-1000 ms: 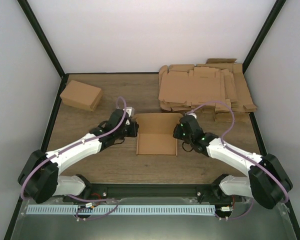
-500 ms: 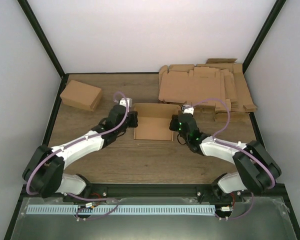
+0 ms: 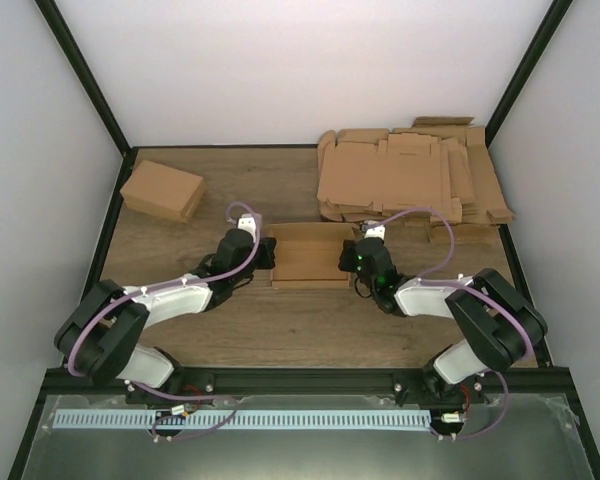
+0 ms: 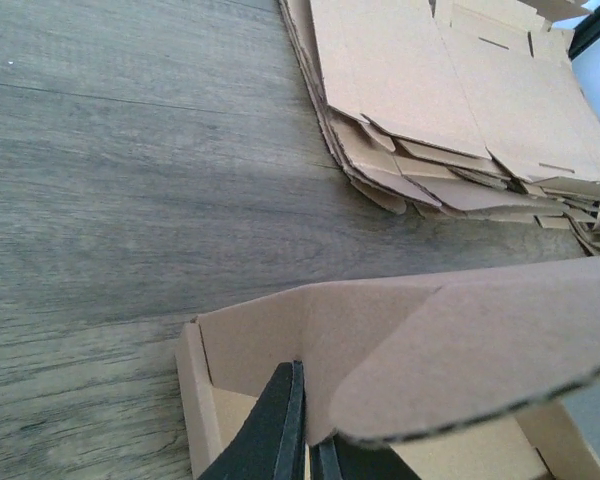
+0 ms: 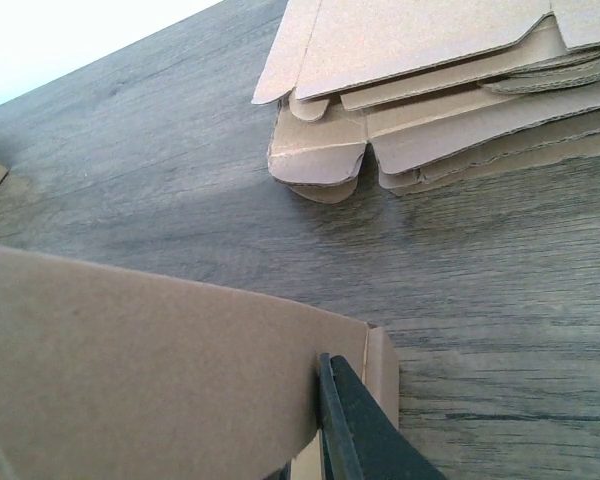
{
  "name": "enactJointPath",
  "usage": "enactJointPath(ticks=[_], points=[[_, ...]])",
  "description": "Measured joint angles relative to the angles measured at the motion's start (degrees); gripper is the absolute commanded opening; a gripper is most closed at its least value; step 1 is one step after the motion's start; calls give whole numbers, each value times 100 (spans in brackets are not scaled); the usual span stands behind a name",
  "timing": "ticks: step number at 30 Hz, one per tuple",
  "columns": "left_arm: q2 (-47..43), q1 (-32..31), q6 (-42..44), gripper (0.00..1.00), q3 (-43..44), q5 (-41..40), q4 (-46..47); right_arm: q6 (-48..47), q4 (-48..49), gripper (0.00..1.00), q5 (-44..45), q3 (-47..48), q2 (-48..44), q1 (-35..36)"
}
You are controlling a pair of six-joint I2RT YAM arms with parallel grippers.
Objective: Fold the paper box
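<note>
The paper box (image 3: 308, 258) is a brown cardboard sheet, partly folded, lying mid-table between both arms. My left gripper (image 3: 269, 255) is at its left side and my right gripper (image 3: 346, 262) at its right side. In the left wrist view my left gripper (image 4: 315, 440) is shut on an upright side wall of the paper box (image 4: 380, 330), and a round-cornered flap hangs over one finger. In the right wrist view my right gripper (image 5: 325, 440) is shut on a raised panel of the box (image 5: 130, 370). One finger (image 5: 355, 430) shows there; the panel hides the other.
A thick pile of flat cardboard blanks (image 3: 410, 180) lies at the back right, just beyond the box; it also shows as the pile (image 4: 430, 100) and the pile (image 5: 430, 60). A second folded brown box (image 3: 162, 190) sits at the back left. White walls and black posts enclose the table.
Both grippers have moved toward the far side of the table, carrying the box with them. The box now looks shorter from above.
</note>
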Motion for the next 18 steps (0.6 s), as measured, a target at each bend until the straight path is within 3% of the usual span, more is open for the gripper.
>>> enactJointPath(ticks=[6,9,14,15,18], points=[[140,0,-319,5,-9,17,157,-79,81,10,13,-94,0,0],[136,-2,-391,13,-26,28,107,-107,76,10,-4,-122,0,0],[-11,-116,-411,55,-90,376,-695,-208,-52,10,-120,-125,-44,31],[-109,-136,-356,67,-85,420,-938,-232,-85,10,-131,-125,-59,35],[-570,-142,-190,81,111,426,-1910,-319,-164,10,-184,-122,-72,37]])
